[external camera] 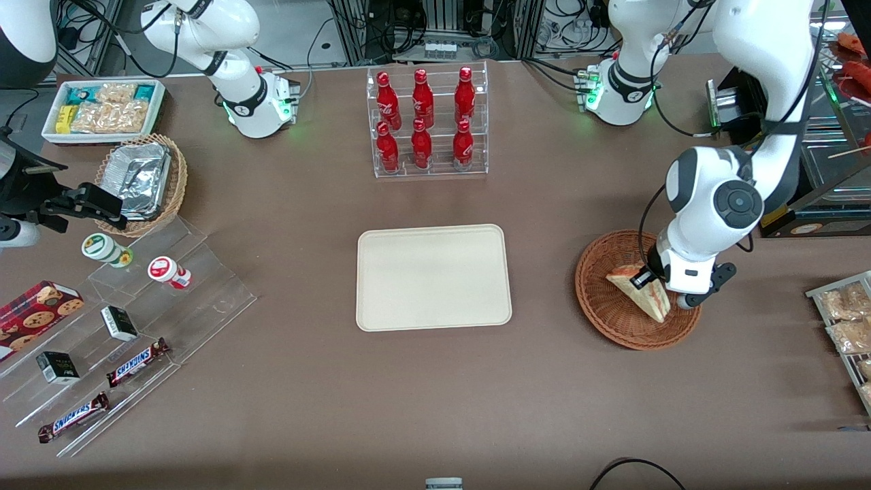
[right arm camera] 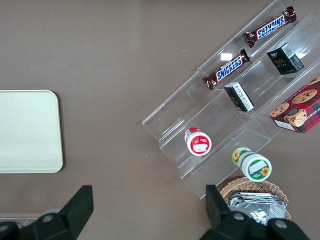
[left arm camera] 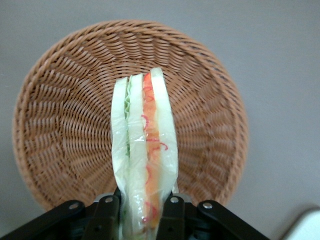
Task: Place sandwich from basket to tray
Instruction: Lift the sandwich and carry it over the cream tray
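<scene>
The reddish-brown wicker basket [external camera: 602, 306] stands toward the working arm's end of the table. The wrapped triangular sandwich [external camera: 636, 287] is held on edge over the basket's inside. My left gripper [external camera: 655, 284] is shut on the sandwich's wide end. In the left wrist view the sandwich [left arm camera: 145, 145] stands between the two black fingers [left arm camera: 174, 215] of the gripper [left arm camera: 142, 216], with the basket [left arm camera: 60, 125] beneath it. The cream-white tray [external camera: 433, 277] lies flat and bare at the table's middle, beside the basket toward the parked arm; it also shows in the right wrist view [right arm camera: 27, 131].
A clear rack of red bottles [external camera: 429, 122] stands farther from the camera than the tray. A wire rack of snack packs [external camera: 847, 320] sits at the working arm's end. A stepped clear display [external camera: 136, 313] and a tan foil-pack basket [external camera: 143, 180] lie toward the parked arm's end.
</scene>
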